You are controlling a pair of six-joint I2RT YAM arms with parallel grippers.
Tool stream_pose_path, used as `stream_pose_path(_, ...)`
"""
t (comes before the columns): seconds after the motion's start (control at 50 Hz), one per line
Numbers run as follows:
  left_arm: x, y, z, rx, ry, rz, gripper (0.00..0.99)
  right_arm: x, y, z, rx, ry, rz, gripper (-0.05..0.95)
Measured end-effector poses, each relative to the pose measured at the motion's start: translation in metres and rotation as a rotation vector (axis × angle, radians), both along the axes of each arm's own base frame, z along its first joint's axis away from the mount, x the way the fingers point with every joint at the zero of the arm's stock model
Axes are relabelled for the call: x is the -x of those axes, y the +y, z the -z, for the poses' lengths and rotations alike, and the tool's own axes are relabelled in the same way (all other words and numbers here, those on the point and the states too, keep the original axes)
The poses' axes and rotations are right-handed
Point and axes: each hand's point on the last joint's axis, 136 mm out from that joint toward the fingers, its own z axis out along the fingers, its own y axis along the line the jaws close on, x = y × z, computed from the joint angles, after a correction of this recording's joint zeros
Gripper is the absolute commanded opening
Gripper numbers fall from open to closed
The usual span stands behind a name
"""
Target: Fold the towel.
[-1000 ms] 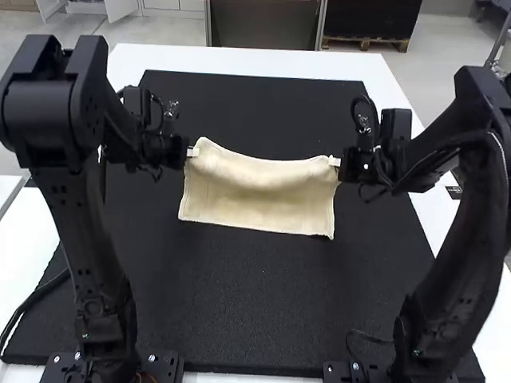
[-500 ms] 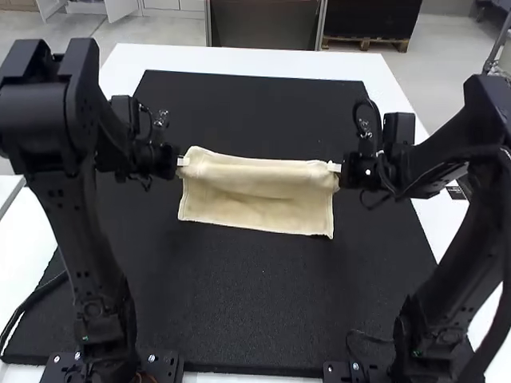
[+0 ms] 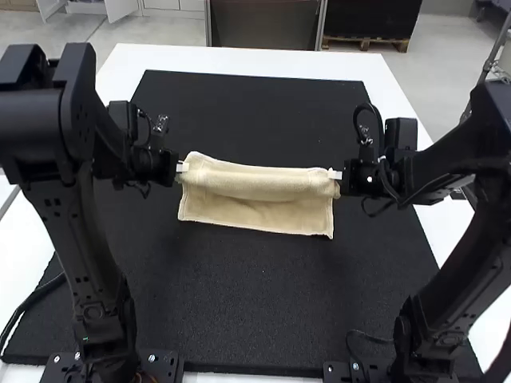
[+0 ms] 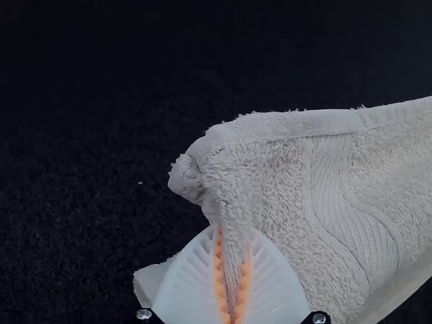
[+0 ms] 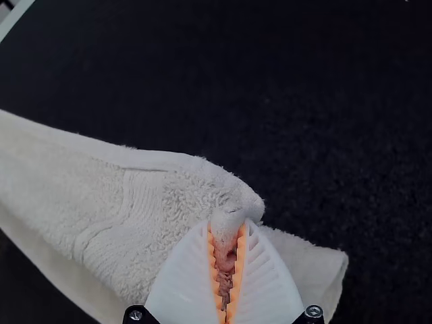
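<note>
Between both closed grippers, left (image 4: 231,287) and right (image 5: 227,277), the soft, limp towel (image 3: 255,203) is best pinched at its corners.

- Left gripper (image 3: 182,167): moved toward 7 o'clock.
- Right gripper (image 3: 335,174): moved toward 6 o'clock.
- Terry towel (image 3: 259,185): held edge carried toward 6 o'clock, its sag now shallower.

A black mat (image 3: 263,319) lies flat on the white tabletop (image 3: 239,59), which shows beyond its far edge and along both sides (plus a thin strip at the near edge). Its surface looks finely grained, with tiny pale specks.
</note>
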Motion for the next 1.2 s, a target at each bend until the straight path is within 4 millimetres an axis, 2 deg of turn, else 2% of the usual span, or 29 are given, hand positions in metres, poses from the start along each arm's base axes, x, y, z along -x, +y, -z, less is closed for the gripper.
stream_pose_path(0.18, 0.008, -0.001, 0.007, -0.001, 0.017, 0.002, 0.023, 0.008, 0.000, 0.005, 0.009, 0.012, -0.007, -0.02)
stream_pose_path(0.42, 0.011, -0.002, 0.003, -0.010, -0.003, 0.006, 0.025, 0.013, -0.002, 0.003, 0.012, -0.002, -0.004, -0.02)
stream_pose_path(0.6, 0.017, -0.003, 0.009, -0.009, 0.002, 0.006, 0.025, 0.022, -0.003, 0.013, 0.013, 0.026, -0.003, -0.02)
stream_pose_path(1.2, 0.024, -0.004, 0.015, -0.016, -0.029, 0.005, 0.025, 0.034, -0.003, 0.026, 0.024, 0.033, -0.011, -0.02)
